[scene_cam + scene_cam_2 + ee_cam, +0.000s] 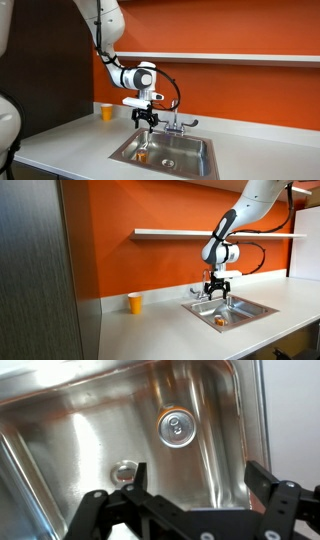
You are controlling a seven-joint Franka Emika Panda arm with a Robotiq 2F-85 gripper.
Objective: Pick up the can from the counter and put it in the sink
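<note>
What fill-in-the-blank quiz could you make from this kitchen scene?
1. The can stands inside the ____.
2. The gripper hangs empty, with its jaws ____.
3. The cup on the counter is ____ in colour.
Missing words: sink; open; yellow.

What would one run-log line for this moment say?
can: in sink | gripper: open, empty, above sink | yellow cup: on counter
</note>
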